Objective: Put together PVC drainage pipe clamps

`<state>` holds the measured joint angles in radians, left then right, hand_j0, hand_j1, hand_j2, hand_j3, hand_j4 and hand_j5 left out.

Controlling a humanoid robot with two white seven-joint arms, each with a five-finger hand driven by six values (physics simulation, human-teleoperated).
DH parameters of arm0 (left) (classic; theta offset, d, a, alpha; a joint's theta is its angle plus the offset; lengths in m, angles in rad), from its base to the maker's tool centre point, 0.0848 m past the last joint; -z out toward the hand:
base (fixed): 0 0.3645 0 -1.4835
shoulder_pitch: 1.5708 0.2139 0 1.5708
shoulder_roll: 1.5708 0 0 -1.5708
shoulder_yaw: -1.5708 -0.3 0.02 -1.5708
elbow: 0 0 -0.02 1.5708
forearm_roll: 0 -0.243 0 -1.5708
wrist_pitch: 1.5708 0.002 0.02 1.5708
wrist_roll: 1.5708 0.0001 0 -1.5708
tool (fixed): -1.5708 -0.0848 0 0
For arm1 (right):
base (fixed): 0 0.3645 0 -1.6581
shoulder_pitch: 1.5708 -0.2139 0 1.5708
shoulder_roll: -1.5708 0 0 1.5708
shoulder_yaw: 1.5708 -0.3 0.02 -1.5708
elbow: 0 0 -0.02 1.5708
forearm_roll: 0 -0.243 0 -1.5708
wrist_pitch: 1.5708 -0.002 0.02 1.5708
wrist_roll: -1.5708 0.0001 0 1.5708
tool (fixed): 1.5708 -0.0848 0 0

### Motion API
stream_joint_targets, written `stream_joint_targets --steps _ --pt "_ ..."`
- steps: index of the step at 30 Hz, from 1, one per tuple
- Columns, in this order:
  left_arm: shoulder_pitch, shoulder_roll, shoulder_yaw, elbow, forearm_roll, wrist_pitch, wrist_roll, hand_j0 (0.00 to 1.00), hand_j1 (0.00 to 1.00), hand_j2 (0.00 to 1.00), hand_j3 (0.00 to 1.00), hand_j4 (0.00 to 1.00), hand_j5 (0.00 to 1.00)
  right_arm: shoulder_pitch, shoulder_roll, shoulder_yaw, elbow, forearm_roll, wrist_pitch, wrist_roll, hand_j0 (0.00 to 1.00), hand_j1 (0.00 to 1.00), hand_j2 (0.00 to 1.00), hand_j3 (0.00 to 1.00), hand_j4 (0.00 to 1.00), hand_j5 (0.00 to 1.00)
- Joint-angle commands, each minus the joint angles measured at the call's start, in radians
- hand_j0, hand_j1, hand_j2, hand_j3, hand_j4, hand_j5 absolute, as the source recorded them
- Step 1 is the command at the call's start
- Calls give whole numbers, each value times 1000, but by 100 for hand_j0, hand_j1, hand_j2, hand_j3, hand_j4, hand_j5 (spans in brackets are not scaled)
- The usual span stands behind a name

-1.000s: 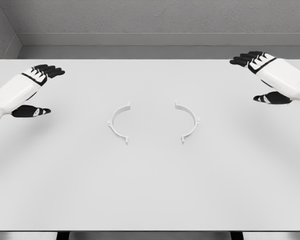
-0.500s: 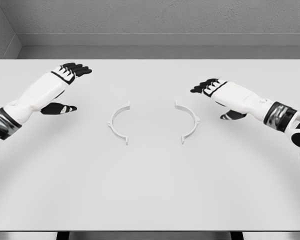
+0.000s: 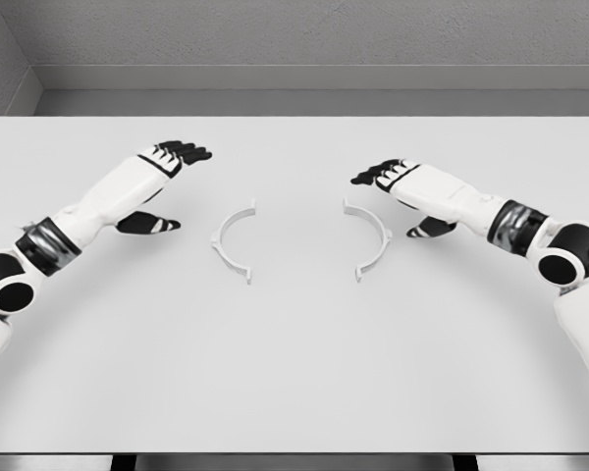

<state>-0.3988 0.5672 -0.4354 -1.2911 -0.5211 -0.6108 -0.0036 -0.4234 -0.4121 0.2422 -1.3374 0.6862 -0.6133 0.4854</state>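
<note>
Two white half-ring clamp pieces lie flat near the middle of the white table (image 3: 294,373). The left clamp half (image 3: 231,241) bows to the left, the right clamp half (image 3: 369,239) bows to the right, and a gap separates their open ends. My left hand (image 3: 167,186) hovers just left of the left half, fingers spread, holding nothing. On the other side my right hand (image 3: 398,196) hangs close above and right of the right half, fingers extended, also empty. Neither hand touches a clamp piece.
A grey wall (image 3: 294,39) runs behind the table's far edge. The table's front edge shows at the bottom of the view.
Both hands have moved inward from the table's outer sides toward the two clamp halves. The clamp halves have not moved.
</note>
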Motion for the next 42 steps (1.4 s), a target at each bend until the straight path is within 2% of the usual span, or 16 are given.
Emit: stream_joint_targets --steps 1,3,16,27,42 --pt "-3 -23 -19 29 6 0 1 100 100 100 100 100 100 0 16 0 15 -5 2 -1 100 100 100 100 100 100" --pt "-23 -32 -40 53 6 0 1 100 100 100 100 100 100 -2 19 0 27 -5 2 -1 100 100 100 100 100 100" --pt "-22 -33 -54 70 6 0 1 100 100 100 100 100 100 -52 41 17 107 -5 2 -2 100 100 100 100 100 100" --pt "-23 -44 -68 90 6 0 1 100 100 100 100 100 100 -52 42 40 92 -5 2 -1 100 100 100 100 100 100" --pt "-23 -86 -74 96 6 0 1 100 100 100 100 100 100 -64 101 42 103 15 2 1 100 100 100 100 100 100"
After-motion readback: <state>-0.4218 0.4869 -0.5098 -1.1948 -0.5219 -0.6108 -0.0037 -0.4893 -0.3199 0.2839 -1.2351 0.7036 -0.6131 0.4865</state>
